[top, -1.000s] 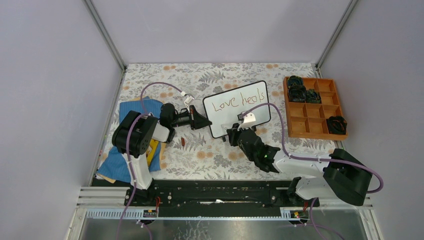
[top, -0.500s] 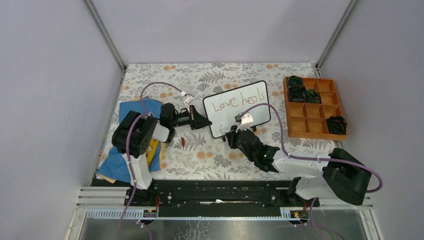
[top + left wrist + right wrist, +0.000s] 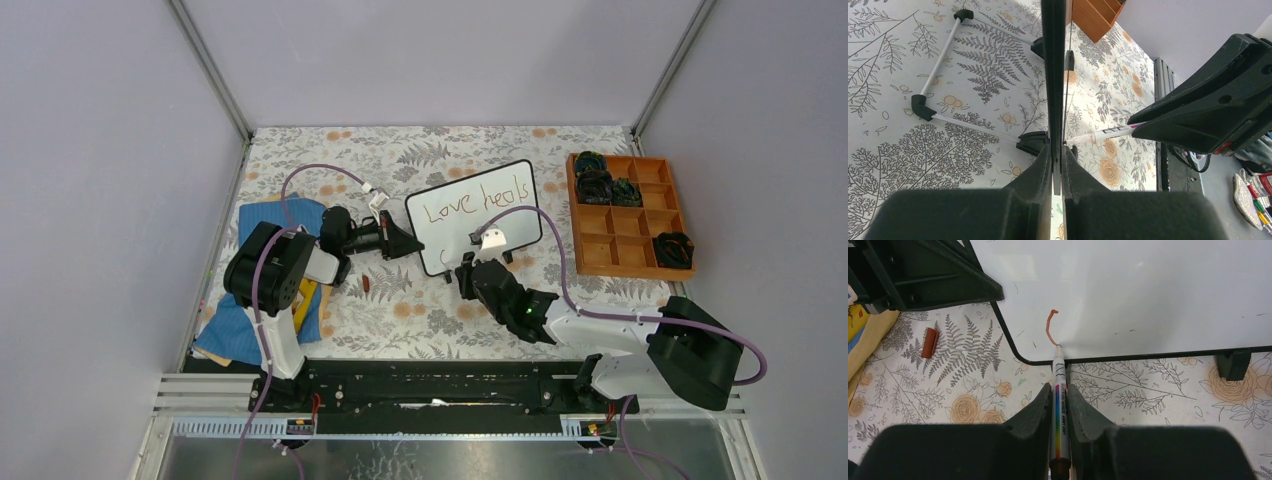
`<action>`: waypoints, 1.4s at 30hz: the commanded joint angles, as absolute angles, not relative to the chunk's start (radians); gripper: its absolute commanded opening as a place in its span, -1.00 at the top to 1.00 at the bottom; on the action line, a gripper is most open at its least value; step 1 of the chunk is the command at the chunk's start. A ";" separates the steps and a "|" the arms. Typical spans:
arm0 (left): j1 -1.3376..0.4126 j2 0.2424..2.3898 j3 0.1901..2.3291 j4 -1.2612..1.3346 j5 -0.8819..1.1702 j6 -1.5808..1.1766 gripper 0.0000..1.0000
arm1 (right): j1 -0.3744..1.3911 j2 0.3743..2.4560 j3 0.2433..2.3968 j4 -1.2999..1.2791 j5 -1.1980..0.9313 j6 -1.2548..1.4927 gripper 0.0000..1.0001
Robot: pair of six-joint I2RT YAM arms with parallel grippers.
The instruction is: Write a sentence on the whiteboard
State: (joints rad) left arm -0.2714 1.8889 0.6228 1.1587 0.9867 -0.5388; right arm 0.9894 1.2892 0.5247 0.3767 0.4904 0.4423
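The whiteboard (image 3: 460, 228) stands tilted at the table's middle, with "Love heals" (image 3: 476, 202) written in red-brown. My left gripper (image 3: 405, 242) is shut on its left edge; in the left wrist view the board (image 3: 1054, 60) shows edge-on between the fingers. My right gripper (image 3: 470, 268) is shut on a marker (image 3: 1058, 405) with a rainbow stripe. The marker's tip touches the board's lower left, at the end of a short red-brown curved stroke (image 3: 1049, 326). The board (image 3: 1148, 290) fills the top of the right wrist view.
A red-brown marker cap (image 3: 366, 284) lies on the floral cloth, also seen in the right wrist view (image 3: 929, 342). A wooden divided tray (image 3: 628, 213) with dark items stands at the right. Blue and yellow cloths (image 3: 245, 300) lie at the left.
My right gripper has moved the marker slightly left and down along the board's lower left, drawing a short curved stroke. The left gripper and board have stayed still.
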 commanded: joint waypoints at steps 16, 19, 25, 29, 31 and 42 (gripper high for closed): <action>-0.304 1.896 0.623 1.050 0.974 -0.486 1.00 | 0.986 1.304 0.633 0.358 0.618 0.408 1.00; -0.304 1.897 0.622 1.048 0.974 -0.485 1.00 | 0.986 1.311 0.641 0.362 0.621 0.404 1.00; -0.305 1.897 0.622 1.045 0.974 -0.483 1.00 | 0.986 1.316 0.655 0.372 0.621 0.392 1.00; -0.305 1.894 0.622 1.041 0.974 -0.480 1.00 | 0.985 1.315 0.661 0.377 0.622 0.385 1.00; -0.305 1.895 0.623 1.039 0.974 -0.479 1.00 | 0.985 1.314 0.661 0.378 0.623 0.384 1.00; -0.306 1.894 0.623 1.037 0.974 -0.479 1.00 | 0.986 1.291 0.658 0.388 0.624 0.380 1.00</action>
